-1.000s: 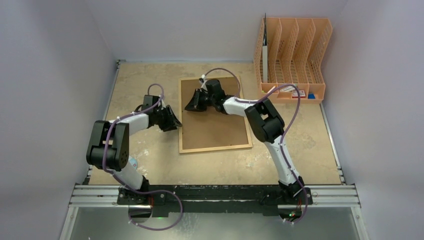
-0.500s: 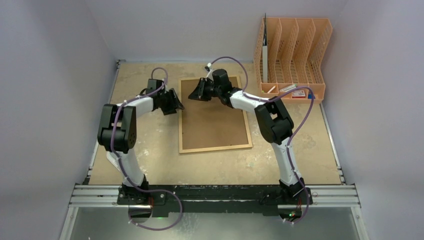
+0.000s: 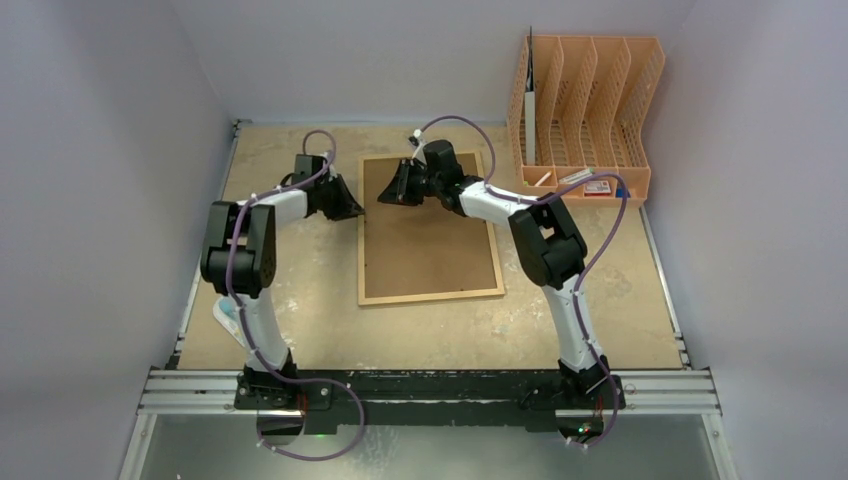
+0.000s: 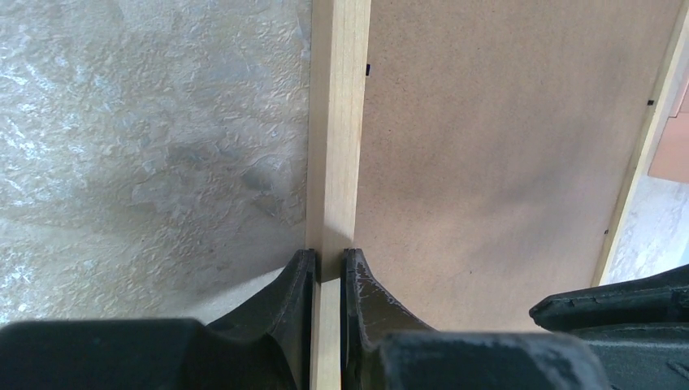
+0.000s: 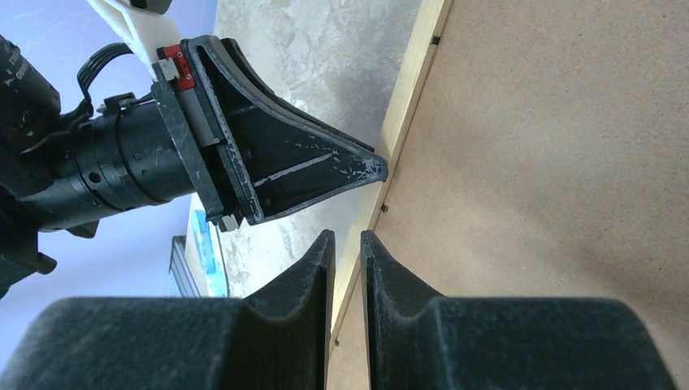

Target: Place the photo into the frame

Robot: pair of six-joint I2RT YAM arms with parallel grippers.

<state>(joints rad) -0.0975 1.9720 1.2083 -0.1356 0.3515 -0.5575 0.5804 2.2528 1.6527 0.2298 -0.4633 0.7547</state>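
**A:** Where is the frame found?

**B:** It is laid flat near the middle of the surface, with its brown fibreboard back turned up. Its long edges run away from the arm bases, and it is set slightly askew.

**A:** How is the left gripper placed?

**B:** It is closed on the frame's left wooden border, a little beyond its middle. The light strip is seen pinched between its two fingers.

**A:** And the right gripper?

**B:** It is held low over the brown panel just inside the same border, just beside the tip of the left one and facing it. Its jaws are drawn nearly together, with only a thin gap left. Nothing is gripped.

**A:** What room is left around the edges?

**B:** Bare surface is seen along the frame's left, near and right edges. Only the far right corner is crowded, where an orange file organiser is stood near the frame but apart from it.
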